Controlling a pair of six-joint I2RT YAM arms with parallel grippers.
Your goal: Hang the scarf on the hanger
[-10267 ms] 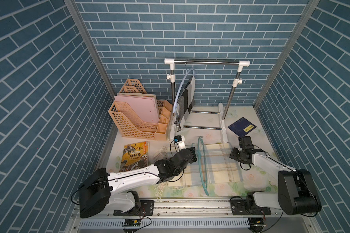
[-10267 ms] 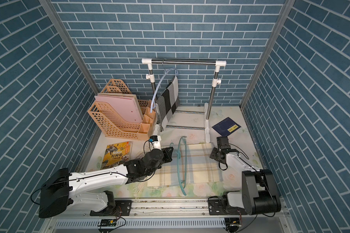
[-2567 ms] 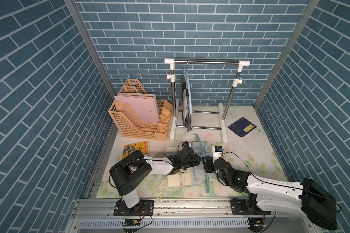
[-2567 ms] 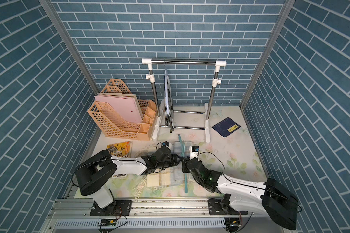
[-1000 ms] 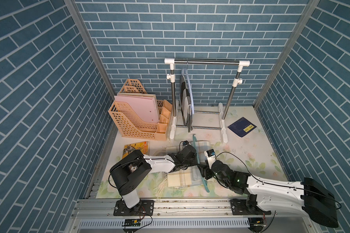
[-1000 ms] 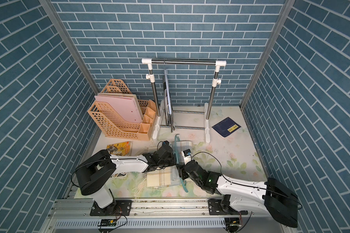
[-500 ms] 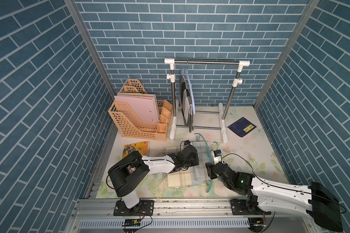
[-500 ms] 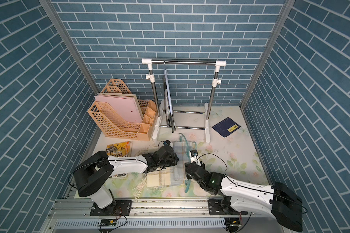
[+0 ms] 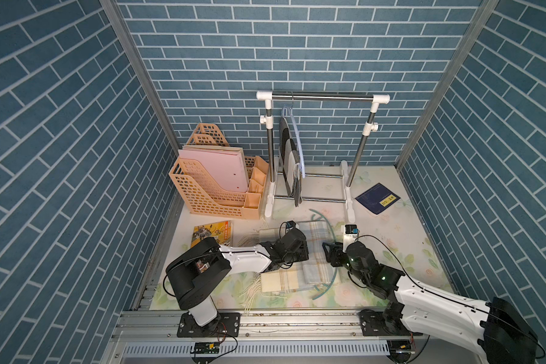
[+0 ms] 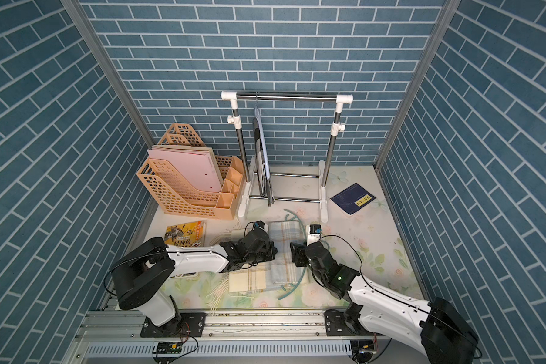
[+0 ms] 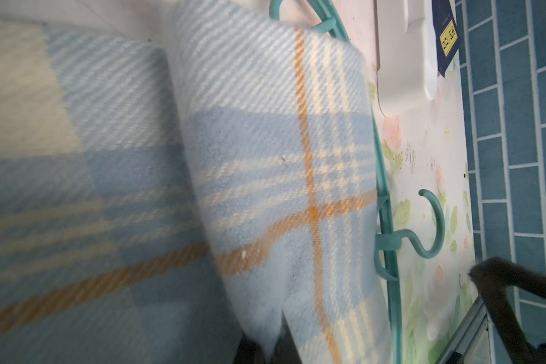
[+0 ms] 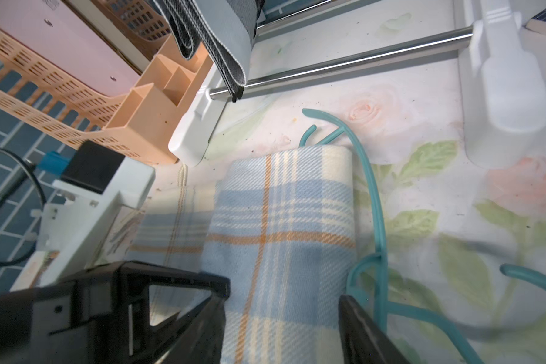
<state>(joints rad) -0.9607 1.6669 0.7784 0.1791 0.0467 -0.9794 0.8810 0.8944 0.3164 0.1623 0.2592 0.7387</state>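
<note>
Left end effector (image 9: 304,251) pinches scarf (image 9: 316,240) | folded, pale blue-cream plaid, orange lines

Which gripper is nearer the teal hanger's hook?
Right. The right gripper hangs open just beside the hook; the left gripper is across the scarf from it, pinching a fold.

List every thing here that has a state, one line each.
plaid scarf, folded, lying on the table, not hung
teal hanger, lying flat along the scarf's fold
left gripper, jaws shut on a scarf layer
right gripper, jaws open, straddling the scarf's edge
grey scarf, hanging from the rack on a pale hanger
pink folder, standing in the file organiser
navy booklet, closed, flat
comic book, closed, flat
</note>
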